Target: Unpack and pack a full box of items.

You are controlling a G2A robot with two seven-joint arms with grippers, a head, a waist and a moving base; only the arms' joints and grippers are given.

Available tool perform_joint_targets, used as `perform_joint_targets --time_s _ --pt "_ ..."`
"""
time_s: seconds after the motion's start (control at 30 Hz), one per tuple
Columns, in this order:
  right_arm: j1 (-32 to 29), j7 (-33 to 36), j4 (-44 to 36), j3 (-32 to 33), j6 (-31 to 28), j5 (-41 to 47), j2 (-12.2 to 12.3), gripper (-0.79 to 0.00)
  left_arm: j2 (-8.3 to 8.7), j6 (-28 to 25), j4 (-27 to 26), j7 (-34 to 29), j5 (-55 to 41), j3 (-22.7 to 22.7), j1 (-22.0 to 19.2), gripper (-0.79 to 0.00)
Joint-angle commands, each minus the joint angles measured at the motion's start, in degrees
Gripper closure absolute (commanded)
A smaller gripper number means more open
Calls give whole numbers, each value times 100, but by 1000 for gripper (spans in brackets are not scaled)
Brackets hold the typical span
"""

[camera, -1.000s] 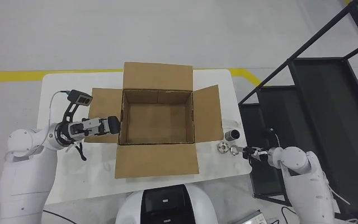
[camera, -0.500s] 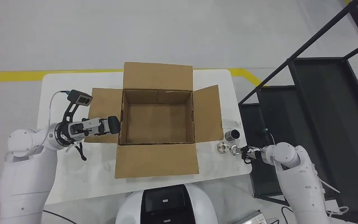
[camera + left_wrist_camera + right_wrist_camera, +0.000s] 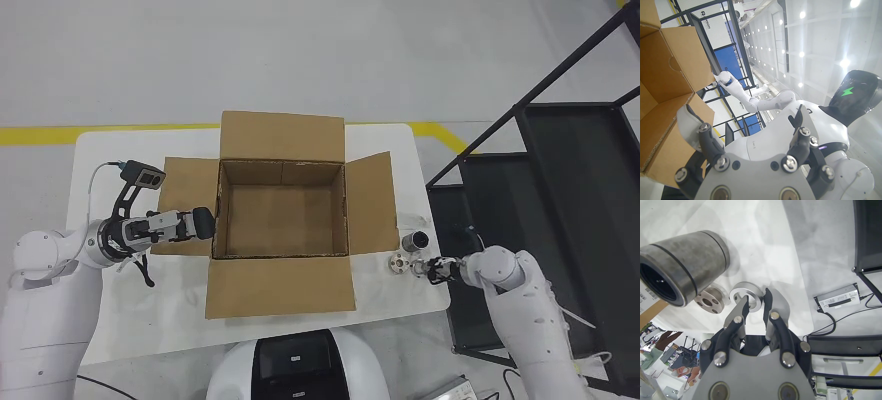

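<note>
An open cardboard box (image 3: 283, 172) stands in the middle of the table with nothing visible inside and its four flaps folded out. My left gripper (image 3: 205, 222) is open at the box's left wall; one pad (image 3: 687, 115) lies against the cardboard (image 3: 664, 62). On the table right of the box lie a dark metal cylinder (image 3: 415, 240), a small flange (image 3: 399, 263) and a silver ring (image 3: 741, 292). My right gripper (image 3: 756, 296) is low over the ring, open by a narrow gap, and the ring's rim sits between its fingertips. The cylinder (image 3: 687, 262) and flange (image 3: 709, 301) lie just beyond.
The white table (image 3: 130, 160) ends close behind my right gripper (image 3: 432, 268). A black metal rack (image 3: 540, 200) stands right of that edge. A grey power unit with cables (image 3: 838, 296) lies on the floor below.
My right gripper has moved down at the table's right edge, by the small metal parts. The left arm and the box have kept still.
</note>
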Motion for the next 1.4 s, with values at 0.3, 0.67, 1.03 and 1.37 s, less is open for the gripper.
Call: perform_joint_targets --time_s 0.3,0.67,1.03,1.37 --pt "8 -30 -132 -89 198 -67 42 0 0 0 0 0 0 0 0 -785" --pt "-1197 557 -1577 1138 -559 1299 200 0 0 0 0 0 0 0 0 -785" --pt "-1999 199 -3056 1880 -1269 3548 173 0 0 0 0 0 0 0 0 -785" --pt "-1756 145 -4334 1321 -1209 3639 210 0 0 0 0 0 0 0 0 -785"
